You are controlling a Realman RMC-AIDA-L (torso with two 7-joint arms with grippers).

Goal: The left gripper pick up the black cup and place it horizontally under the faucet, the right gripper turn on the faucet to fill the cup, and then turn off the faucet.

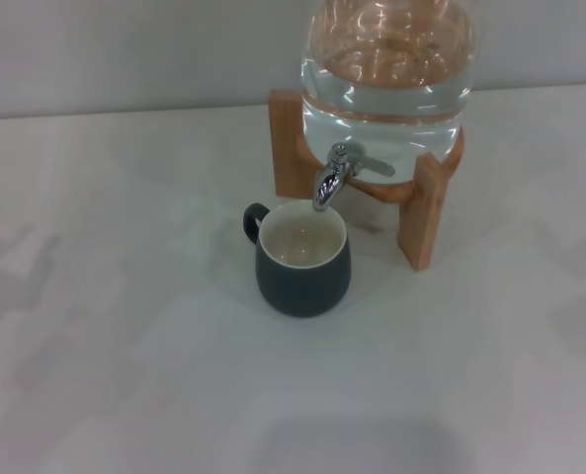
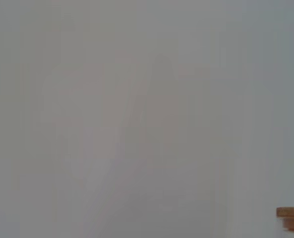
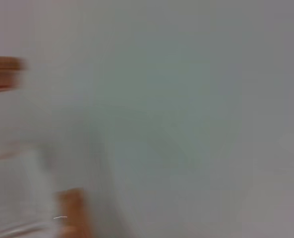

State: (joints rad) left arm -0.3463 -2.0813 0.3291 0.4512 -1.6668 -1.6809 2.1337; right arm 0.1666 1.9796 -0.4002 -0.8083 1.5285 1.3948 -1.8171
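The black cup [image 1: 303,261] stands upright on the white table, its cream inside showing and its small handle toward the back left. Its mouth is right below the spout of the chrome faucet [image 1: 336,175], whose flat lever points to the right. The faucet sticks out of a clear water jar [image 1: 386,69] on a wooden stand [image 1: 423,209]. Neither gripper shows in any view. The left wrist view holds only bare wall and an edge of the jar's wooden lid [image 2: 291,216]. The right wrist view shows blurred parts of the wooden stand [image 3: 72,208].
The white table [image 1: 125,326] spreads out around the cup and the stand. A pale wall [image 1: 125,49] runs along its far edge behind the jar.
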